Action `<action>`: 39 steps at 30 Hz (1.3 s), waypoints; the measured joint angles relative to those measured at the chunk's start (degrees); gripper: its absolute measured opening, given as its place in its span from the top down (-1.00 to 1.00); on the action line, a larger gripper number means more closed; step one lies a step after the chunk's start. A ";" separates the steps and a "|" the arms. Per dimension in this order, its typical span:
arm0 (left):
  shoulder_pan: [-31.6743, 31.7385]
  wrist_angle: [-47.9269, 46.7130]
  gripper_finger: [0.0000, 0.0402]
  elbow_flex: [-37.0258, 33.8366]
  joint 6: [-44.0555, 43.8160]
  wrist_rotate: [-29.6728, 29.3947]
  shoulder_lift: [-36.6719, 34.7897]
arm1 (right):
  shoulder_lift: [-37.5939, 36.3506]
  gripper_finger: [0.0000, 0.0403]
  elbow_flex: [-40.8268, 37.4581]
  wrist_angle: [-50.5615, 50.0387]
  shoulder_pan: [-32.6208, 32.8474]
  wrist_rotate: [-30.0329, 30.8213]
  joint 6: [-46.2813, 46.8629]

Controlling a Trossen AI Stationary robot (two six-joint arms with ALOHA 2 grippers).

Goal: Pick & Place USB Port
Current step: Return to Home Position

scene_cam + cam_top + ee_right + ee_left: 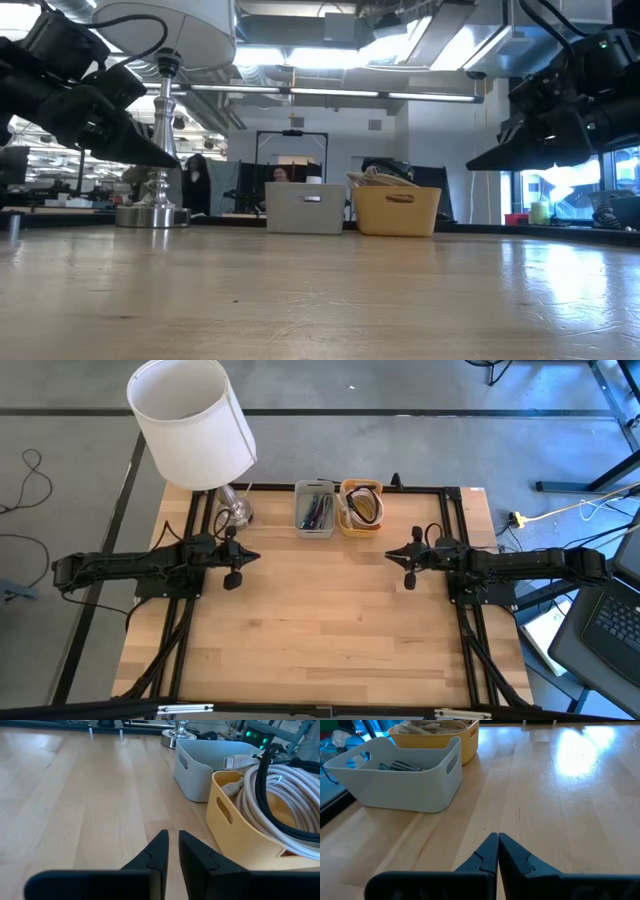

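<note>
A grey bin (315,510) and a yellow bin (361,508) stand side by side at the table's far edge. The grey bin (405,785) holds dark small items. White and black coiled cables (280,795) fill the yellow bin (240,830). My left gripper (252,557) hovers over the table left of centre, with its fingers (497,837) shut and empty. Mirroring it on the right, my right gripper (390,555) is also empty, its fingers (173,834) shut but for a thin slit. Both are well short of the bins.
A table lamp with a white shade (195,420) and a metal base (235,510) stands at the far left, beside the grey bin. Bare wood (320,620) stretches between the arms and toward the near edge. In the low view, people sit in the room beyond the table (195,185).
</note>
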 joint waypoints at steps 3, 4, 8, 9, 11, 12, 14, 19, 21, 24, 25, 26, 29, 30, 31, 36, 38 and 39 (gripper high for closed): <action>0.02 -0.02 0.98 0.00 0.00 -0.02 0.00 | 0.00 0.76 -0.02 0.00 0.00 0.00 0.02; 0.02 -0.02 0.98 0.00 0.00 -0.02 0.00 | 0.00 0.76 -0.02 0.00 0.00 0.00 0.02; -0.42 -0.15 0.96 0.00 -0.02 -0.20 -0.96 | -1.67 0.75 -0.02 -0.10 0.00 0.00 0.09; -0.66 -0.22 0.96 0.00 -0.02 -0.16 -1.76 | -2.69 0.75 -0.02 -0.05 0.00 0.00 0.09; -1.31 -0.37 0.96 0.00 -0.02 -0.13 -4.06 | -5.63 0.75 -0.02 -0.60 0.00 0.00 0.09; -1.73 -0.54 0.97 0.00 -0.02 -0.14 -5.50 | -7.61 0.75 -0.02 -0.67 0.00 0.00 0.09; -2.61 -0.87 0.98 0.00 -0.02 -0.13 -8.49 | -11.59 0.75 -0.02 -1.37 0.00 0.00 0.09; -4.50 -0.87 0.97 0.00 -0.02 -0.11 -15.71 | -20.93 0.75 -0.02 -1.46 0.00 0.00 0.09; -5.24 -0.84 0.96 0.00 -0.02 -0.11 -18.38 | -24.18 0.75 -0.02 -1.44 0.00 0.00 0.09; -6.13 -0.84 0.96 0.00 -0.02 -0.10 -21.97 | -28.72 0.75 -0.02 -1.46 0.00 0.00 0.09; -6.39 -0.87 0.96 0.00 -0.02 -0.08 -23.00 | -30.35 0.75 -0.02 -1.46 0.00 0.00 0.09; -6.62 -0.78 0.97 0.00 -0.03 -0.04 -23.91 | -31.82 0.75 -0.02 -1.45 0.00 0.00 0.09; -7.31 -0.07 0.98 0.00 -0.02 -0.06 -23.91 | -35.81 0.75 -0.02 -1.49 0.02 0.00 0.09; -7.68 0.46 0.98 0.00 -0.04 -0.11 -23.93 | -37.07 0.75 -0.02 -1.42 0.02 0.00 0.09; -8.20 0.43 0.98 0.00 -0.04 -0.09 -23.93 | -38.17 0.75 -0.02 -1.39 0.02 0.00 0.09; -11.27 0.21 0.96 0.00 -0.03 -0.08 -23.93 | -42.19 0.75 -0.02 -0.77 0.06 0.00 0.09; -12.28 0.20 0.96 0.00 -0.04 -0.02 -23.93 | -42.25 0.75 -0.02 -0.52 0.24 0.00 0.09; -12.70 0.20 0.96 0.00 -0.02 -0.02 -23.93 | -42.27 0.75 -0.03 -0.68 0.58 0.01 0.09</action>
